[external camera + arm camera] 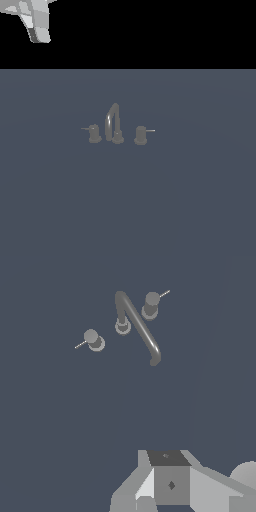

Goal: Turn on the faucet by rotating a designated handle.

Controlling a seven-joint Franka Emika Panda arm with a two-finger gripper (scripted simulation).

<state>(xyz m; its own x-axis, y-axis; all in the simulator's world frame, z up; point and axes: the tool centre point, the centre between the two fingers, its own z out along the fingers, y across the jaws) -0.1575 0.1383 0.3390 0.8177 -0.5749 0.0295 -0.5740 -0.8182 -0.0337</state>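
The handle, on the exterior view's left of the faucet, lies well apart from and below the gripper at upper left, its thin lever pointing left; finger spread cannot be determined.

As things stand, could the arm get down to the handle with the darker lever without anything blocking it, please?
Probably yes. The gripper sits high and well away from the faucet, and nothing lies between it and the handle. The spout stands beside that handle, not over it.
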